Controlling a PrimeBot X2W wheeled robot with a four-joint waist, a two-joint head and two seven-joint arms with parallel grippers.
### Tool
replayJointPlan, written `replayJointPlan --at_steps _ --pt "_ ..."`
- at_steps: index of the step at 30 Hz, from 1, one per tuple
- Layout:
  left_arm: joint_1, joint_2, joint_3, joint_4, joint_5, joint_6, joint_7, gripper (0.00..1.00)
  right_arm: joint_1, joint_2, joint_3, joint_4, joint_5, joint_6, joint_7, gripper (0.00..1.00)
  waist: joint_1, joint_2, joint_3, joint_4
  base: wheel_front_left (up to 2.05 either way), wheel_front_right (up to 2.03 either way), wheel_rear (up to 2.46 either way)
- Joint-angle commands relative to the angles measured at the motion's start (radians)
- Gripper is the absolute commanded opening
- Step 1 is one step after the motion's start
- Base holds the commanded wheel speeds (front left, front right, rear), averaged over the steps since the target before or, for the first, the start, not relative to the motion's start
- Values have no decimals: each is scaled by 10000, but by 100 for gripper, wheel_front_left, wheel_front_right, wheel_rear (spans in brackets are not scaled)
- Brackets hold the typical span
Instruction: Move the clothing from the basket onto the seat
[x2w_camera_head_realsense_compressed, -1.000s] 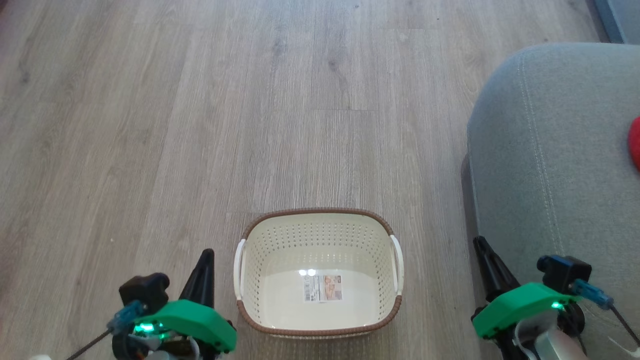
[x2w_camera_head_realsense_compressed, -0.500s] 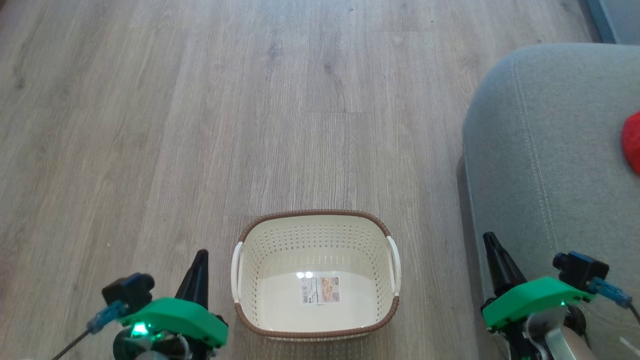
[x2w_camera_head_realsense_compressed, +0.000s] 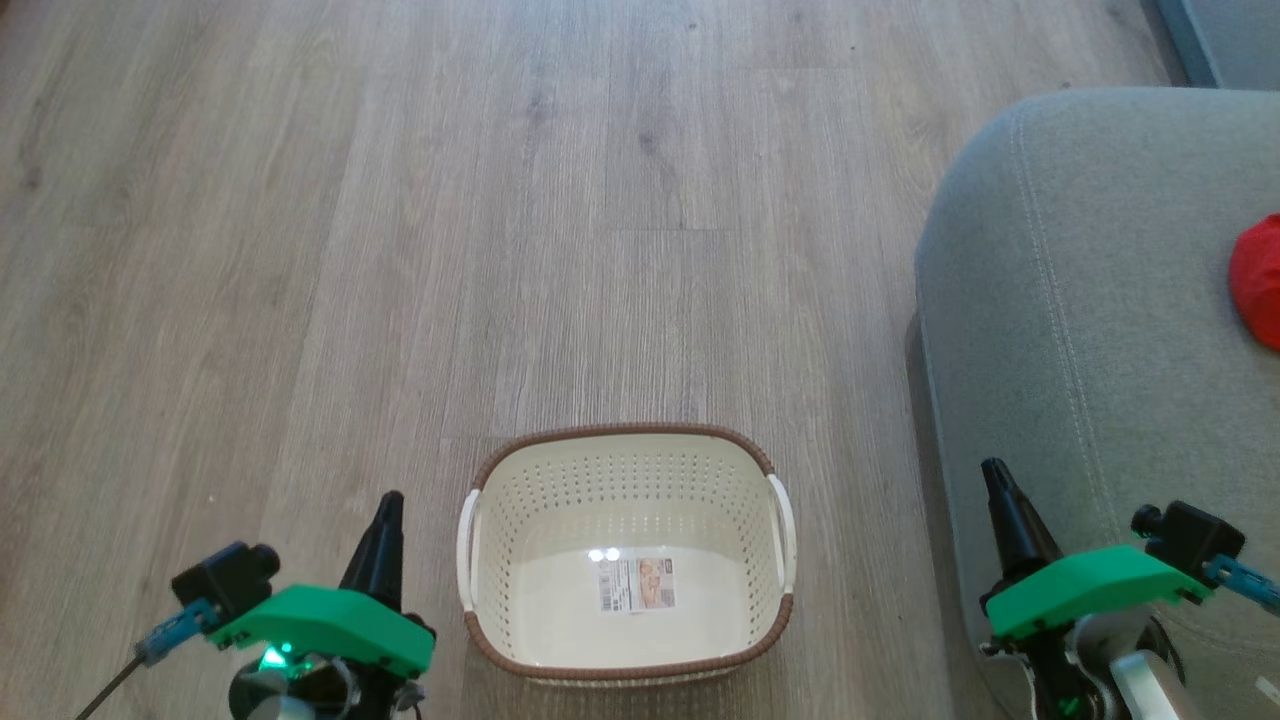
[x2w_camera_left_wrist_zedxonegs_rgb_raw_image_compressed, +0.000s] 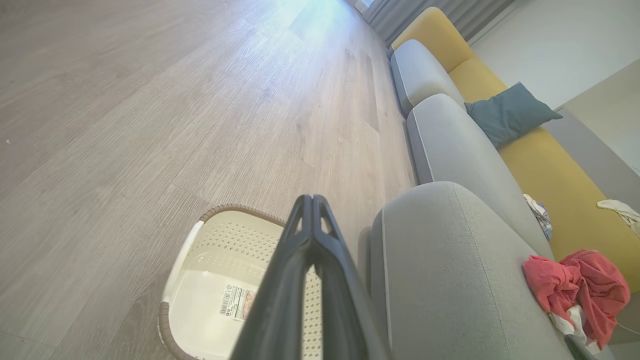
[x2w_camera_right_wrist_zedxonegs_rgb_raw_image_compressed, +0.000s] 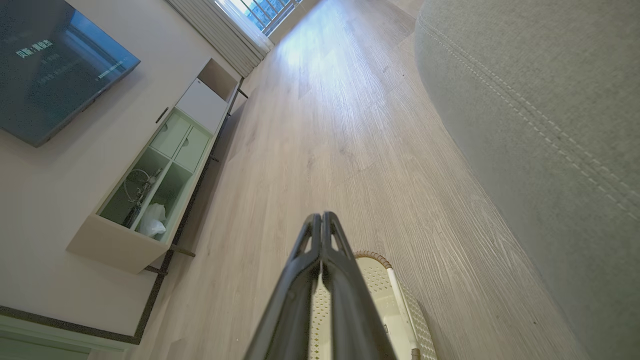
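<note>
The basket (x2w_camera_head_realsense_compressed: 620, 433) is seen empty on the floor (x2w_camera_head_realsense_compressed: 400, 250), with the clothing (x2w_camera_head_realsense_compressed: 1258, 280) laid on the seat (x2w_camera_head_realsense_compressed: 1080, 300). The left gripper (x2w_camera_head_realsense_compressed: 388, 503) and right gripper (x2w_camera_head_realsense_compressed: 993, 470) are held with jaws closed and empty, the right one drawn slightly outward since before.

Soft, even daylight, with sharp focus in the head view. In the right wrist view the window (x2w_camera_right_wrist_zedxonegs_rgb_raw_image_compressed: 260, 10) bleaches the wood floor (x2w_camera_right_wrist_zedxonegs_rgb_raw_image_compressed: 320, 65) below it to pale glare; the left wrist view has a similar washed-out patch at its top. Two small bright spots glint inside the basket (x2w_camera_head_realsense_compressed: 620, 480). The seat (x2w_camera_head_realsense_compressed: 1080, 300) casts a faint shadow along its base. Both wrist views bow straight lines near the edges.
</note>
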Motion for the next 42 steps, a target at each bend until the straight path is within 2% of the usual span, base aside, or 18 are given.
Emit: replayJointPlan --at_steps 1,42 --pt "-435 114 297 -369 -289 -81 99 0 -350 41 -71 -409 275 -1 69 0 0 0 -8 -12 0 0 0" --pt "-558 141 1370 -500 -4674 -776 1272 0 -355 364 -1123 -957 4196 -1 1273 0 0 0 -221 -352 0 0 0"
